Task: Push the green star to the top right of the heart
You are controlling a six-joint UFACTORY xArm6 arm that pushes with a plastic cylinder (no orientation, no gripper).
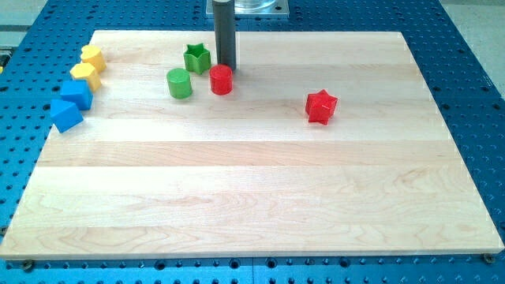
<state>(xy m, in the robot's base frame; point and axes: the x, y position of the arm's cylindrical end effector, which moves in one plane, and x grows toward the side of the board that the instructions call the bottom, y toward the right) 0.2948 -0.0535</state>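
Note:
The green star (196,57) lies near the view's top, left of centre. My tip (226,67) stands just to its right, with a small gap between them, and right behind a red cylinder (222,80). A yellow block (92,57) at the board's top left corner looks like the heart, far to the left of the star. I cannot make out its shape for sure.
A green cylinder (179,83) sits below and left of the star. A second yellow block (84,74) and two blue blocks (76,94) (65,115) line the board's left edge. A red star (321,106) lies right of centre. The wooden board (252,197) rests on a blue perforated table.

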